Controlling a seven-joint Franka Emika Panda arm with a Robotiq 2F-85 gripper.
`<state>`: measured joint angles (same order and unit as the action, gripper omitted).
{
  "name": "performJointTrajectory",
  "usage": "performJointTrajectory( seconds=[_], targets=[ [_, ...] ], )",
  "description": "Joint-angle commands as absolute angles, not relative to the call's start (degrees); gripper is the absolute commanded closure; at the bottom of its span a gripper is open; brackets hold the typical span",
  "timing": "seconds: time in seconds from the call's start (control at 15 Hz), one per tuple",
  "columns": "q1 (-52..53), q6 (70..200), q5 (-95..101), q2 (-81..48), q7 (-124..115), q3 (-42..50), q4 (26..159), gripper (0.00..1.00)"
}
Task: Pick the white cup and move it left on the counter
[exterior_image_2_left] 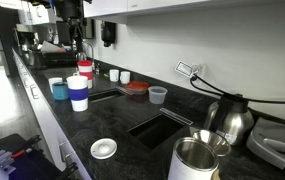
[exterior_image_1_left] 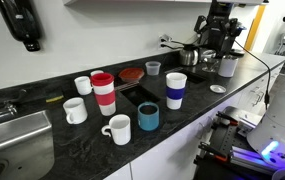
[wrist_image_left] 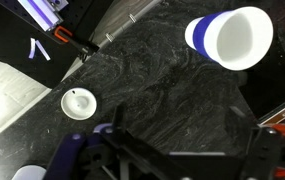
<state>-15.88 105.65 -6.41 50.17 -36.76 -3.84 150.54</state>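
Observation:
The white cup [exterior_image_1_left: 153, 68], small, pale grey and without a handle, stands at the back of the black speckled counter [exterior_image_1_left: 194, 106] beside a red plate [exterior_image_1_left: 131, 74]; it also shows in an exterior view [exterior_image_2_left: 157, 95]. My gripper [exterior_image_2_left: 72, 36] hangs high above the counter beside the white-and-blue tumbler [exterior_image_2_left: 78, 92], well away from the cup. In the wrist view the gripper [wrist_image_left: 177, 110] is open and empty over bare counter [wrist_image_left: 152, 70]. The tumbler [wrist_image_left: 232, 38] lies at the upper right there. The white cup is out of the wrist view.
White mugs [exterior_image_1_left: 75, 110] [exterior_image_1_left: 118, 128], a red-and-white tumbler [exterior_image_1_left: 103, 92] and a teal cup [exterior_image_1_left: 148, 117] stand round a recess [exterior_image_1_left: 134, 96]. A kettle [exterior_image_1_left: 190, 55], a steel cup [exterior_image_1_left: 227, 65] and a white lid [wrist_image_left: 78, 102] are near. A steel sink [exterior_image_1_left: 12, 135] is at the end.

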Motion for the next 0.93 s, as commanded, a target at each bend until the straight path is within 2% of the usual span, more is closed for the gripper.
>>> performJointTrajectory(
  seconds=[0.0, 0.33, 0.87],
  targets=[
    [-15.6, 105.5, -6.2, 50.1, -36.9, -3.6, 150.4, 0.0],
    [-17.9, 108.0, -4.2, 48.1, -37.1, -2.3, 150.3, 0.0],
    [-27.5, 120.2, 7.7, 37.4, -35.2, 6.8, 147.3, 0.0]
  ],
)
